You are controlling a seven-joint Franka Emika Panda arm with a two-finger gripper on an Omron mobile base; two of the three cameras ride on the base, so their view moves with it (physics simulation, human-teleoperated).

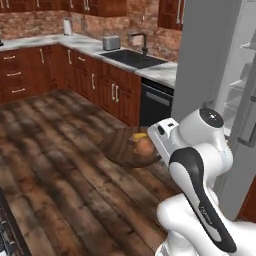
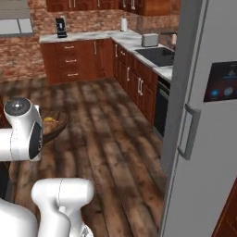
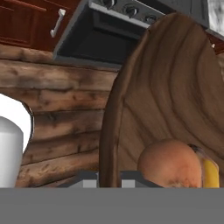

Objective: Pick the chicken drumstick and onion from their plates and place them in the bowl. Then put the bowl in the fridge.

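The bowl (image 1: 122, 147) hangs in the air over the wooden floor (image 1: 55, 165), left of the fridge (image 1: 210, 65); the hand is clamped on its near rim; onion (image 3: 170, 164) and drumstick (image 3: 209, 171) lie inside, touching; bare floor lies all round the bowl.

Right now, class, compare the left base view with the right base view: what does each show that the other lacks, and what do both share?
Left base view alone: the fridge's white inside with shelves.

Right base view alone: the fridge door's outer face with its handle and dark display panel, plus a coffee machine on the far counter.

Both: the wooden bowl carrying the onion and the chicken drumstick, held above the floor, the toaster, sink and dishwasher.
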